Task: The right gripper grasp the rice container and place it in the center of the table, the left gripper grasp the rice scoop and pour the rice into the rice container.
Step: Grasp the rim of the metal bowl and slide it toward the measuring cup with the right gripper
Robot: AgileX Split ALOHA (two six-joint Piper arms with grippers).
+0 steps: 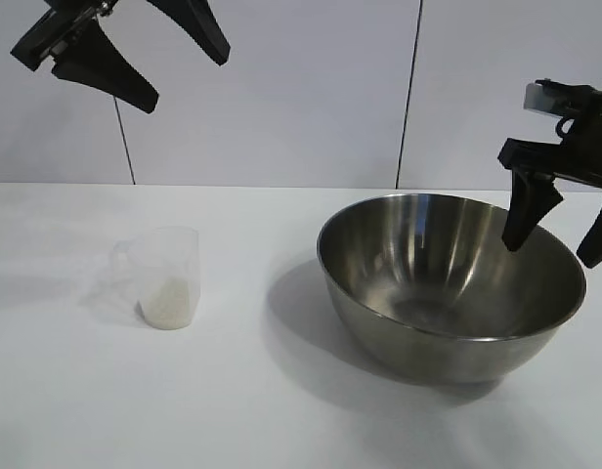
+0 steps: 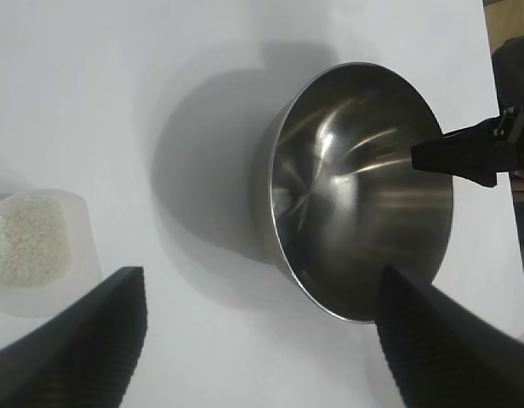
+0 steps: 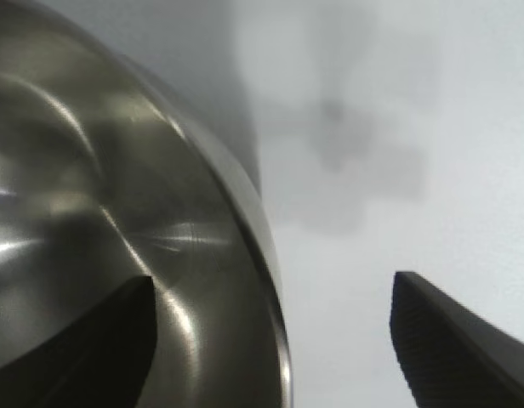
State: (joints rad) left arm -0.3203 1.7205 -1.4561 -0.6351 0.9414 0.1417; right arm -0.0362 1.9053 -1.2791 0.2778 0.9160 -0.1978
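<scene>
Rice scoop (image 1: 167, 278) sits left of rice container (image 1: 448, 293).

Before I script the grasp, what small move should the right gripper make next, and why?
Probably lower a little more, then close: the right gripper is open, one finger inside and one outside the rim of the rice container, not yet clamping it.

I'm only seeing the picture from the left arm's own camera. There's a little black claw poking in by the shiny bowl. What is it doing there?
Observer: That is the right gripper. It is open and straddles the rice container's rim, one finger inside the bowl, one outside.
Operator: Is it squeezing the bowl?
Observer: No. The right wrist view shows gaps between both fingers and the rim.
Operator: And the arm whose camera I'm on?
Observer: The left gripper hangs open, high above the table, over the rice scoop.
</scene>
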